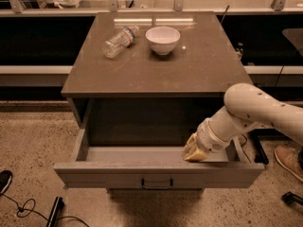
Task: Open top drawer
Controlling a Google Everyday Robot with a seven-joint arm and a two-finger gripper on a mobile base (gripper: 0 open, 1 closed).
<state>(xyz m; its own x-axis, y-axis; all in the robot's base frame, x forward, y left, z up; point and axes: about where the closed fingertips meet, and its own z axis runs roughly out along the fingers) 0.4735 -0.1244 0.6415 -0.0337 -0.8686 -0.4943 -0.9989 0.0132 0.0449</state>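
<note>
The top drawer of the grey cabinet stands pulled out toward the camera. Its deep grey interior shows, and a small black pull handle sits at the centre of its flat front. My white arm comes in from the right and reaches down into the drawer's right side. My gripper is at the inside of the drawer front, right of centre, just behind the front panel. The lower drawers are hidden below the open one.
On the cabinet top lie a clear plastic bottle on its side and a white bowl. A counter with rails runs behind. A shoe is on the floor at right, and cables and a dark object at lower left.
</note>
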